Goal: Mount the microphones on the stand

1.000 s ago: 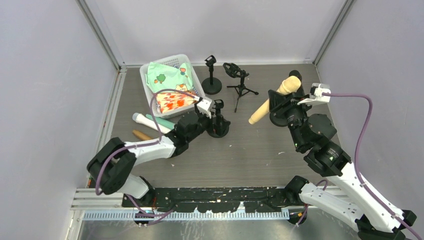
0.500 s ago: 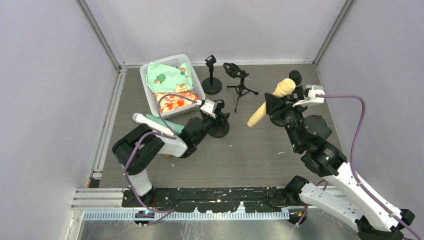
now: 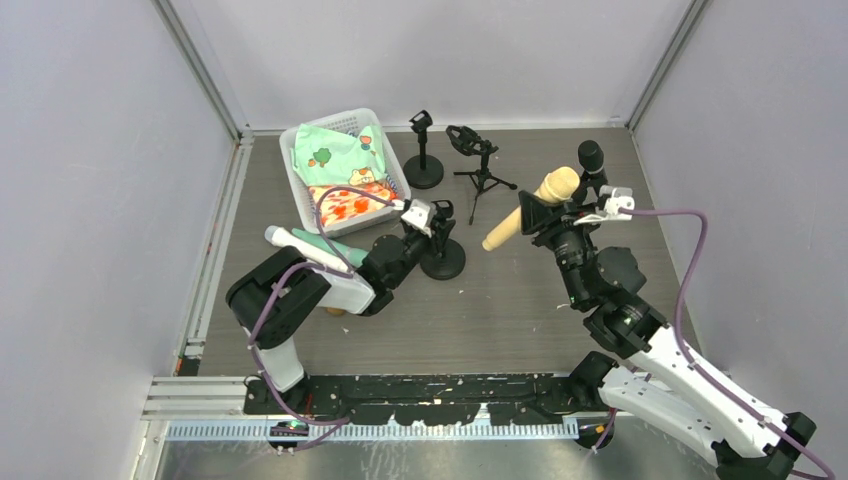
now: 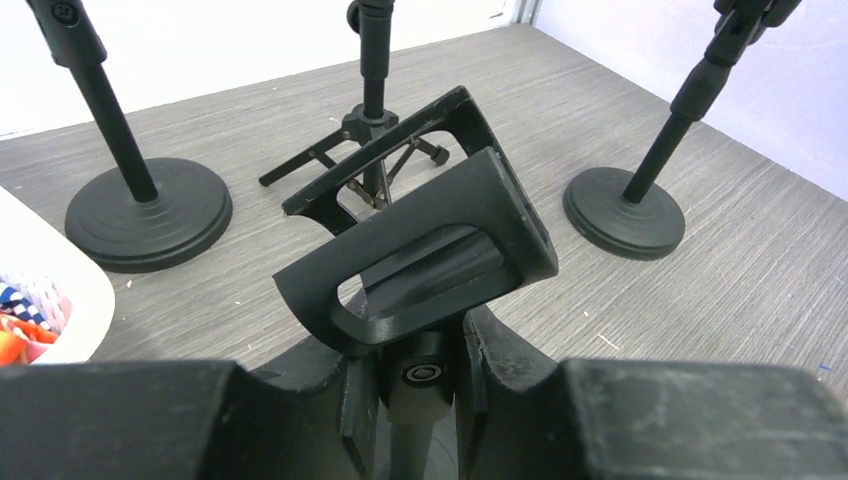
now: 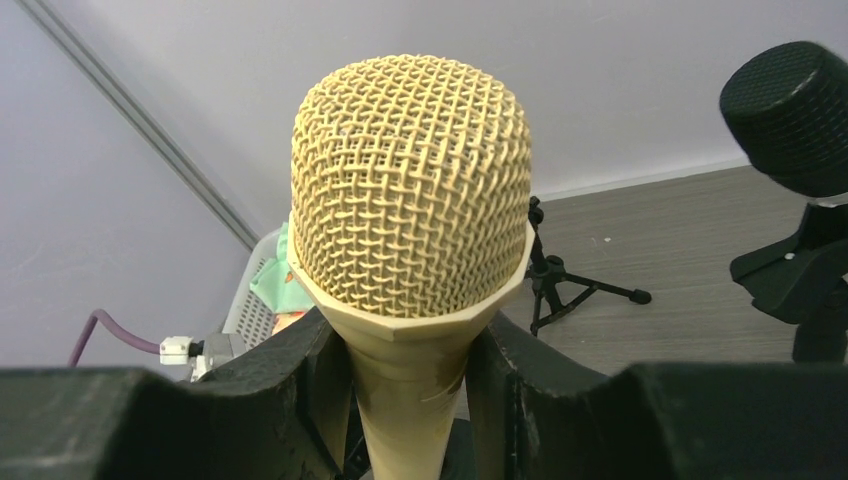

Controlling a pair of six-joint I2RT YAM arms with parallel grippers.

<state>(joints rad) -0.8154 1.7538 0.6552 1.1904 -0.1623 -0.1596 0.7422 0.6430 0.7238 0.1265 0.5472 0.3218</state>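
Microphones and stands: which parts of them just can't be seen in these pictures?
- Right wrist view: the cream microphone has its handle hidden between the right end effector's fingers and cut off by the bottom edge.
- Right wrist view: the black microphone is cut off by the right edge.
- Top view: one end of the mint green microphone is hidden under the left arm.
- Left wrist view: the stand has its base hidden below the left end effector, which grips it.
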